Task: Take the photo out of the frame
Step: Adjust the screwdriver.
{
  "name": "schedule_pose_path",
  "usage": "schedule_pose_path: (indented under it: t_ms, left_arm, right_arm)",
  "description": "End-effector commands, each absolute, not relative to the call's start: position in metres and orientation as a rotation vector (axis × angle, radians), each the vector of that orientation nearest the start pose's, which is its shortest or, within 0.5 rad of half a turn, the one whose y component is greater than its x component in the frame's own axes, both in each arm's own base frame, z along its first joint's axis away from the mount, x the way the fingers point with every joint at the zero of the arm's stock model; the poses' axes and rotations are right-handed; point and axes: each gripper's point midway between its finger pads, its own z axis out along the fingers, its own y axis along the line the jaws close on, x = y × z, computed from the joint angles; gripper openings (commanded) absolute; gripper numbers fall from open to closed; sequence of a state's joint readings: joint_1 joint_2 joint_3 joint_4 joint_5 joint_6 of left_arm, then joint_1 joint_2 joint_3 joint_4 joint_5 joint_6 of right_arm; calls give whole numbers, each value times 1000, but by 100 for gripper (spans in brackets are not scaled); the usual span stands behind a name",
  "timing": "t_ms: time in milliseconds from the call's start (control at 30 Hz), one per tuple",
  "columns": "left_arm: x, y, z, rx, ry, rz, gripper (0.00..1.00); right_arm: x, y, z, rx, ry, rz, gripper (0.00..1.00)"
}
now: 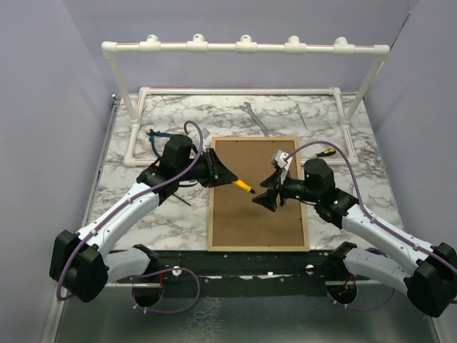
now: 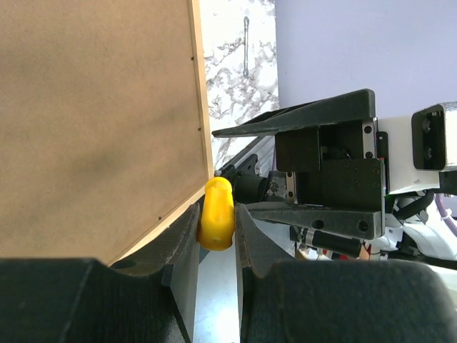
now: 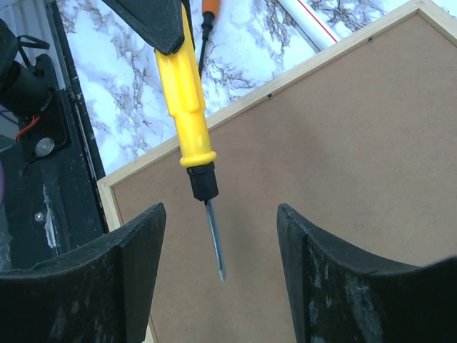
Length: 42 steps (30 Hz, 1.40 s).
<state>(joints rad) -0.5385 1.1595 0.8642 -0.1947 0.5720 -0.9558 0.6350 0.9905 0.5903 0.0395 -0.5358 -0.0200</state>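
The frame (image 1: 258, 214) lies face down on the tabletop (image 1: 164, 211); the photo is not out yet.
Your left fingers (image 1: 223, 171) pinch a yellow screwdriver (image 3: 184, 86), with its tip over the brown back (image 3: 343, 143). Your right fingers (image 3: 321, 264) are spread wide beside the tip and hold nothing. You cannot see the photo; it is likely hidden under the back. The back is not off, so most of the job is left.

Plain lavender walls (image 1: 43, 71) close in an evenly lit, grey-veined marble table (image 1: 214, 114) from 9, 12 and 3 o'clock, with a white pipe rack (image 1: 245, 47) at 12.
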Motion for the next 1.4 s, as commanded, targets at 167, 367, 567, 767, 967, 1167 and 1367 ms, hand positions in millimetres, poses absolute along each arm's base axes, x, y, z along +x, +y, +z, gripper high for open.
schedule_pose_path:
  t_ms: [167, 367, 567, 767, 967, 1167, 1367]
  left_arm:
    - [218, -273, 250, -45, 2307, -1493, 0]
    - [216, -274, 260, -38, 2301, -1551, 0]
    - [211, -281, 279, -43, 2257, -1694, 0]
    - [209, -287, 303, -8, 2201, -1792, 0]
    - [207, -288, 314, 9, 2172, -1841, 0]
    - [206, -289, 319, 17, 2141, -1885, 0]
    - [205, -290, 318, 24, 2140, -1895, 0]
  right_arm:
    - [195, 261, 186, -911, 1633, 983, 69]
    - [188, 249, 200, -805, 1369, 960, 62]
    - [175, 245, 221, -813, 1145, 955, 57]
    - [171, 242, 246, -827, 1014, 913, 49]
    - [166, 241, 257, -850, 990, 905, 42]
    - [160, 234, 271, -805, 953, 909, 37]
    - [159, 229, 276, -785, 946, 898, 36]
